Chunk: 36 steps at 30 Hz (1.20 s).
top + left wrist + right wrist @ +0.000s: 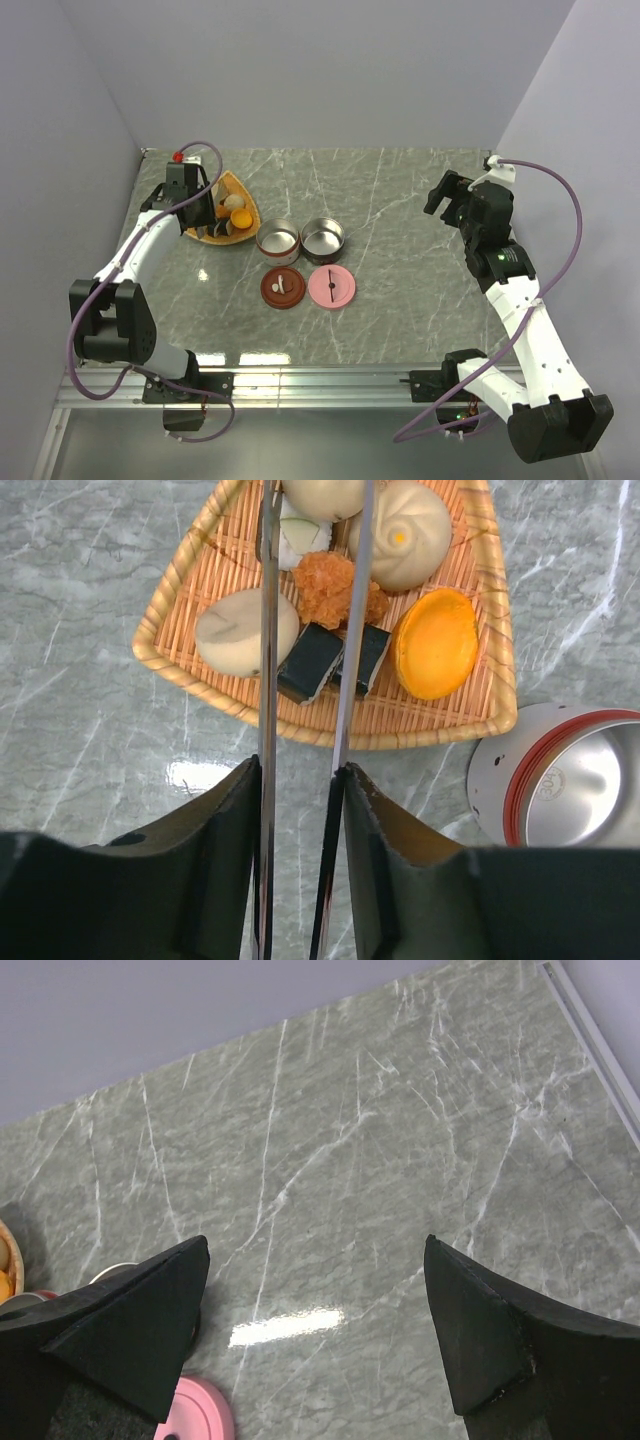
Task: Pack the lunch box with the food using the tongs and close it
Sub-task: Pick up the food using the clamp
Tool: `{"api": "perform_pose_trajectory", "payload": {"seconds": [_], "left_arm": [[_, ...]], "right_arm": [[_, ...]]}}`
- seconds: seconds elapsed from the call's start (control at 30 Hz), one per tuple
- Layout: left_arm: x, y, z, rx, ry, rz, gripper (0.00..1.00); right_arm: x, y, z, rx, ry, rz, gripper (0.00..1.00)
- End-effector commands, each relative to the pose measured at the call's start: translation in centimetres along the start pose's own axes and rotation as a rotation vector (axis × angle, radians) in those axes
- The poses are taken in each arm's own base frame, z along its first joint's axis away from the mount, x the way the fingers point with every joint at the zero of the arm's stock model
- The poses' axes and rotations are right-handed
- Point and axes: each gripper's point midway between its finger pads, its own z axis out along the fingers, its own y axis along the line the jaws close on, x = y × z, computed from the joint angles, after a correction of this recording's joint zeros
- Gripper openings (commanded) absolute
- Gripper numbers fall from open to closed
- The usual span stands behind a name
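Two tins (278, 250) mid-tabletop, seemingly empty; lids (332, 287) off, on their near side. All food (330, 588) on plate (400, 738), far-left. Left jaws clamped on tongs (268, 680) over it; right jaws apart. We judge packing and closing outstanding.
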Motion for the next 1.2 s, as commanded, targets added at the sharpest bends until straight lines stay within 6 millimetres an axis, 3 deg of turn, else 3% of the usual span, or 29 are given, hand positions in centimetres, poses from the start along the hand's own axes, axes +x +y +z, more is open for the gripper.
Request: {"api": "perform_pose_trajectory", "payload": {"seconds": [0.0, 0.23, 0.47, 0.53, 0.7, 0.73, 0.87, 1.07, 1.17], "left_arm": [[-2.3, -0.1, -1.0, -0.01, -0.065, -0.004, 0.39], [-5.1, -0.5, -3.5, 0.01, -0.141, -0.001, 0.35], [-6.2, -1.4, -7.0, 0.08, -0.193, 0.002, 0.35], [-5.6, -1.9, -7.8, 0.12, -0.184, 0.007, 0.35], [-4.0, -3.4, -12.1, 0.233, -0.229, 0.024, 0.36], [-2.5, -3.7, -12.2, 0.255, -0.206, 0.035, 0.37], [0.0, -4.6, -15.8, 0.358, -0.25, 0.036, 0.38], [3.3, -4.9, -17.8, 0.415, -0.239, 0.012, 0.38], [3.5, -5.3, -18.1, 0.423, -0.235, 0.02, 0.38]], "right_arm": [[-2.2, 1.0, -0.1, -0.029, -0.06, 0.008, 0.95], [-2.3, 1.0, -0.2, -0.029, -0.059, 0.015, 0.95], [-2.2, 1.2, -0.1, -0.036, -0.054, 0.027, 0.95], [-2.1, 1.2, 0.0, -0.036, -0.05, 0.031, 0.95], [-1.8, 1.2, 0.1, -0.035, -0.046, 0.039, 0.95], [-1.6, 1.2, 0.1, -0.035, -0.043, 0.041, 0.95], [-1.4, 1.2, 0.2, -0.039, -0.038, 0.057, 0.95], [-0.9, 1.4, 0.0, -0.047, -0.033, 0.075, 0.94], [-0.7, 1.5, -0.2, -0.048, -0.032, 0.074, 0.94]]}}
